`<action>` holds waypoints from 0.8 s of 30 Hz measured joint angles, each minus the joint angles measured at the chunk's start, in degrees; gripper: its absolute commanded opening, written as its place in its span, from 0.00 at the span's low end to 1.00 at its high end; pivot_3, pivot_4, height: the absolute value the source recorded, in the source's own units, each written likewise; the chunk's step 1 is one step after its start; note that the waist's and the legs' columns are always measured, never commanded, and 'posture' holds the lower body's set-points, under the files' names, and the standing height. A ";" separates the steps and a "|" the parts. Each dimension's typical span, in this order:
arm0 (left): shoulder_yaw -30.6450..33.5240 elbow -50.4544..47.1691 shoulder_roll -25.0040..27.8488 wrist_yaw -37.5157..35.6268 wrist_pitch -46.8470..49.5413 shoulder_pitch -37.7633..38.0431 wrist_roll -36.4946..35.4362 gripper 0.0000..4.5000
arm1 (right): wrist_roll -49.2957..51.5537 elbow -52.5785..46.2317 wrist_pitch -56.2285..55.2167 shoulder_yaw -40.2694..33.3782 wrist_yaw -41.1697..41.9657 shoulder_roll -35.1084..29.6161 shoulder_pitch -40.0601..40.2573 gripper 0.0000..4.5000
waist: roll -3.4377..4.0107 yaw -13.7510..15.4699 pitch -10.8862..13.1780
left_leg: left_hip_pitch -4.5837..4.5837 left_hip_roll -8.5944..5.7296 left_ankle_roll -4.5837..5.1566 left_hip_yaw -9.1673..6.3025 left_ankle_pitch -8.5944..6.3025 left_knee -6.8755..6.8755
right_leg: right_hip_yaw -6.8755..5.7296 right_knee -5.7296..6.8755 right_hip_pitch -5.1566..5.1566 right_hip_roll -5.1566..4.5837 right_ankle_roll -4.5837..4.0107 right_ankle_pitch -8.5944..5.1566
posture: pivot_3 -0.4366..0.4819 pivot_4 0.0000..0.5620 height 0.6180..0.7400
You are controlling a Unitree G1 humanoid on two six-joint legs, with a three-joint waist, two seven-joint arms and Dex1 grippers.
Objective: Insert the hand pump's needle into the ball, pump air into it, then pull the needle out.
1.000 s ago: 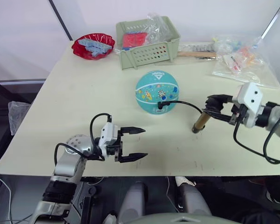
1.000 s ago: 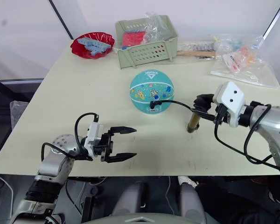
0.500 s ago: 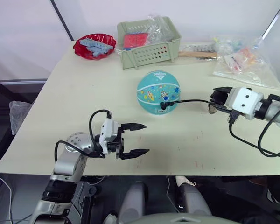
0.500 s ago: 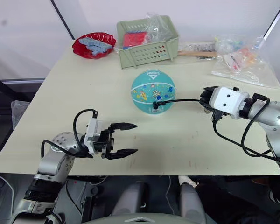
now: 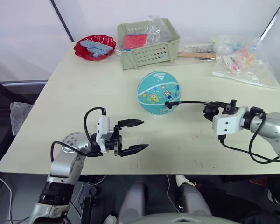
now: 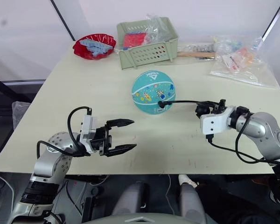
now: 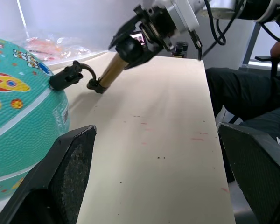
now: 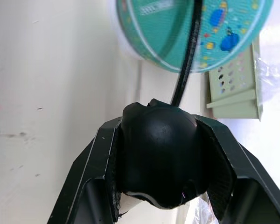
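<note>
A pale table [image 5: 74, 88] stands before a white wall, with a red bowl [image 5: 94, 46] at its far left corner, a green basket [image 5: 149, 43] along the far edge and plastic bags [image 5: 242, 63] at the far right corner. The ball [image 5: 158, 92] sits near the middle of the table. The pump's black hose [image 5: 189, 102] runs from a fitting against the ball's right side to the right gripper [image 5: 211, 112]. That gripper is clenched on the pump [image 7: 113, 67], whose black end cap sits between its fingers [image 8: 99, 158]. The needle itself is too small to make out; it seems buried in the ball. The left gripper [image 5: 134, 136] hovers near the front edge, jaws spread wide and holding nothing.
</note>
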 measured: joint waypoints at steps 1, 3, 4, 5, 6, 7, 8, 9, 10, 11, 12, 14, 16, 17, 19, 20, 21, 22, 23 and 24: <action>0.26 -0.37 0.01 0.31 0.06 0.12 -0.18 1.00 | -0.59 0.15 -1.21 0.29 -0.28 0.52 0.43 0.52 | 0.00 -0.02 0.00 | 0.01 0.00 0.00 0.00 0.00 0.00 | 0.02 0.01 0.00 0.01 0.00 0.00 | 0.48 0.27 0.97; 0.44 -0.64 0.10 0.72 0.07 0.13 -0.49 1.00 | 0.07 0.06 -1.66 0.41 -0.09 1.72 0.86 0.66 | -0.03 -0.02 -0.02 | 0.03 0.01 0.00 0.00 0.00 0.00 | 0.03 0.03 0.00 0.03 0.00 0.00 | 0.48 0.27 0.97; 0.51 -0.79 0.15 0.85 0.07 0.12 -0.52 1.00 | 0.85 -0.09 -1.76 1.01 0.14 2.62 1.31 0.73 | -0.03 -0.02 -0.02 | 0.03 0.03 0.00 0.00 0.00 0.00 | 0.03 0.03 0.01 0.04 0.00 0.00 | 0.48 0.27 0.97; 0.54 -0.82 0.20 0.95 0.07 0.14 -0.53 1.00 | 1.51 -0.18 -1.77 1.53 0.50 3.35 1.84 0.87 | -0.03 -0.02 -0.02 | 0.03 0.03 0.00 0.01 0.00 0.00 | 0.05 0.04 0.00 0.04 0.00 0.00 | 0.48 0.27 0.97; 0.77 -0.82 0.23 1.11 0.07 0.20 -0.55 1.00 | 2.85 -0.30 -1.76 1.78 1.33 4.12 2.53 0.98 | -0.03 -0.01 -0.01 | 0.02 0.03 0.00 0.03 0.00 0.00 | 0.07 0.04 0.00 0.04 0.00 0.01 | 0.48 0.27 0.97; 0.90 -0.82 0.25 1.14 0.07 0.23 -0.55 1.00 | 3.20 -0.32 -1.72 1.78 1.48 4.16 2.57 0.98 | -0.02 -0.01 -0.01 | 0.02 0.02 0.00 0.04 0.00 0.01 | 0.08 0.04 0.00 0.04 0.00 0.01 | 0.48 0.27 0.97; 1.14 -0.82 0.31 1.20 0.07 0.26 -0.57 1.00 | 4.54 -0.50 -1.32 1.69 1.92 4.15 2.70 0.98 | -0.03 -0.01 -0.02 | 0.03 0.02 0.00 0.05 0.00 0.02 | 0.10 0.04 0.00 0.04 0.00 0.01 | 0.48 0.27 0.97; 1.32 -0.83 0.32 1.23 0.08 0.24 -0.60 1.00 | 6.33 -1.14 -0.98 1.17 2.63 4.11 3.38 0.98 | -0.03 0.00 -0.02 | 0.02 0.02 0.00 0.06 0.00 0.03 | 0.10 0.04 0.01 0.04 0.00 0.01 | 0.48 0.27 0.97; 1.43 -0.85 0.39 1.23 0.08 0.31 -0.63 1.00 | 7.44 -1.62 -0.97 1.03 2.99 4.01 4.02 0.98 | -0.03 0.03 -0.02 | 0.03 0.02 0.00 0.06 0.00 0.03 | 0.11 0.04 0.01 0.04 0.00 0.01 | 0.48 0.27 0.97; 1.44 -0.84 0.43 1.23 0.09 0.29 -0.63 1.00 | 8.81 -2.07 -0.94 0.83 3.48 3.97 4.91 0.98 | -0.03 0.09 -0.02 | 0.02 0.02 0.00 0.05 0.00 0.03 | 0.10 0.04 0.01 0.04 0.00 0.01 | 0.48 0.27 0.97; 1.44 -0.83 0.42 1.32 0.24 0.16 -0.64 1.00 | 10.97 -2.69 -0.74 -0.03 4.00 3.97 6.52 0.98 | -0.03 0.22 -0.02 | 0.02 0.02 0.00 0.05 0.00 0.03 | 0.09 0.04 0.01 0.04 0.00 0.00 | 0.48 0.27 0.97; 1.45 -0.77 0.35 2.05 0.79 -0.53 -0.64 1.00 | 15.13 -4.08 0.91 -1.98 4.32 4.10 9.66 0.98 | -0.03 0.22 -0.02 | 0.01 0.02 0.00 0.04 0.00 0.04 | 0.10 0.04 0.01 0.04 0.00 0.01 | 0.48 0.27 0.97; 1.49 -0.66 0.24 2.88 1.06 -1.78 -0.61 1.00 | 19.55 -6.25 3.44 -4.61 4.26 5.44 12.82 0.98 | -0.05 0.14 -0.02 | 0.02 0.02 0.00 0.04 0.00 0.07 | 0.11 0.07 0.03 0.04 0.01 0.01 | 0.48 0.27 0.97; 1.65 -0.54 -0.11 3.78 1.16 -2.91 -0.61 1.00 | 23.37 -8.41 5.78 -6.21 3.93 6.72 15.22 0.98 | -0.05 0.13 -0.02 | 0.03 0.02 0.00 0.03 0.00 0.07 | 0.11 0.08 0.03 0.04 0.01 0.01 | 0.48 0.27 0.97; 1.70 -0.04 -1.03 5.22 1.20 -4.47 -0.49 1.00 | 27.63 -11.21 8.93 -8.10 3.67 8.02 18.11 0.98 | -0.05 0.05 -0.02 | 0.12 0.02 0.00 0.07 0.00 0.09 | 0.15 0.14 0.08 0.05 0.01 0.02 | 0.48 0.27 0.97; 1.76 0.13 -1.21 5.59 1.20 -4.73 -0.49 1.00 | 28.45 -11.81 9.51 -8.50 3.51 8.37 18.76 0.98 | -0.05 0.05 -0.03 | 0.14 0.02 0.00 0.06 0.00 0.09 | 0.14 0.14 0.11 0.06 0.01 0.02 | 0.48 0.27 0.97; 1.70 0.79 -1.58 6.43 1.26 -5.50 -0.35 1.00 | 30.05 -13.21 10.93 -9.39 3.21 8.83 20.14 0.98 | -0.06 0.01 -0.03 | 0.20 0.03 0.00 0.10 0.00 0.08 | 0.18 0.14 0.14 0.06 0.01 0.02 | 0.48 0.27 0.97; 1.77 1.54 -2.25 7.59 1.31 -6.66 0.04 1.00 | 32.44 -15.45 12.75 -10.74 2.62 9.76 22.68 0.98 | -0.07 0.05 -0.03 | 0.24 0.03 0.00 0.09 0.00 0.08 | 0.18 0.17 0.18 0.07 0.01 0.01 | 0.48 0.27 0.97; 1.76 2.26 -2.71 8.46 1.39 -7.65 0.52 1.00 | 34.12 -17.03 13.93 -11.55 2.18 10.70 24.37 0.98 | -0.09 0.14 -0.03 | 0.25 0.03 0.00 0.06 0.00 0.08 | 0.17 0.17 0.21 0.08 0.01 0.01 | 0.48 0.27 0.97; 1.71 3.36 -3.28 9.63 1.60 -8.97 0.89 1.00 | 36.36 -19.30 15.48 -12.39 1.34 12.26 26.25 0.98 | -0.09 0.16 -0.03 | 0.26 0.03 0.00 0.07 0.00 0.08 | 0.18 0.18 0.21 0.09 0.01 0.01 | 0.48 0.27 0.97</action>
